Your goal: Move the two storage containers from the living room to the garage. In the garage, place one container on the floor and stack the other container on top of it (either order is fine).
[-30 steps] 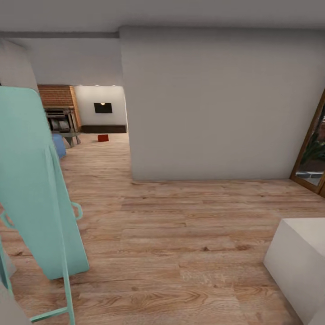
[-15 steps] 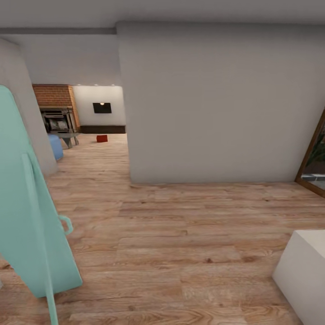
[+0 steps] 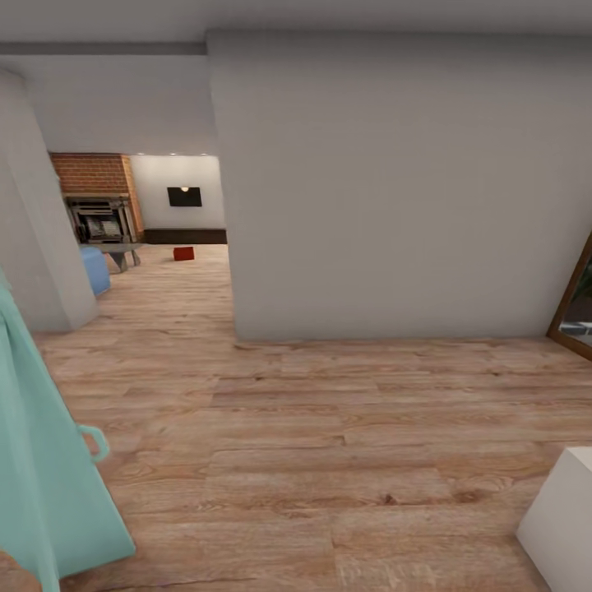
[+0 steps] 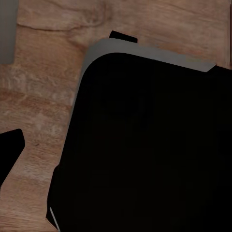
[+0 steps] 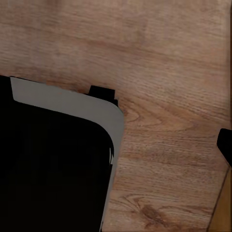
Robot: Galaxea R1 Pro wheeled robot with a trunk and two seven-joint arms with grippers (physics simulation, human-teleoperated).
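Observation:
One storage container (image 3: 183,253) shows as a small red-orange box on the wood floor far ahead, in the living room beyond the opening left of the big wall. It stands alone, well apart from me. In the left wrist view one dark fingertip (image 4: 9,152) pokes in at the frame's edge over the planks, beside my black base (image 4: 145,145). The right wrist view has a dark fingertip (image 5: 225,145) at its edge and the black base (image 5: 48,169) too. Nothing shows between the fingers, and their spacing cannot be read.
A large grey-white wall (image 3: 395,189) blocks the way straight ahead, with a wall corner (image 3: 37,238) at left. A teal leaning object (image 3: 41,477) stands close on my left, a white block (image 3: 563,518) at lower right, and a wooden door frame (image 3: 573,304) at right. Far off are a blue ottoman (image 3: 95,270) and a grey table (image 3: 117,247).
The camera has moved, so the whole picture shifted: the teal object and the white block slid toward the frame's edges, and the left wall corner came more fully into view.

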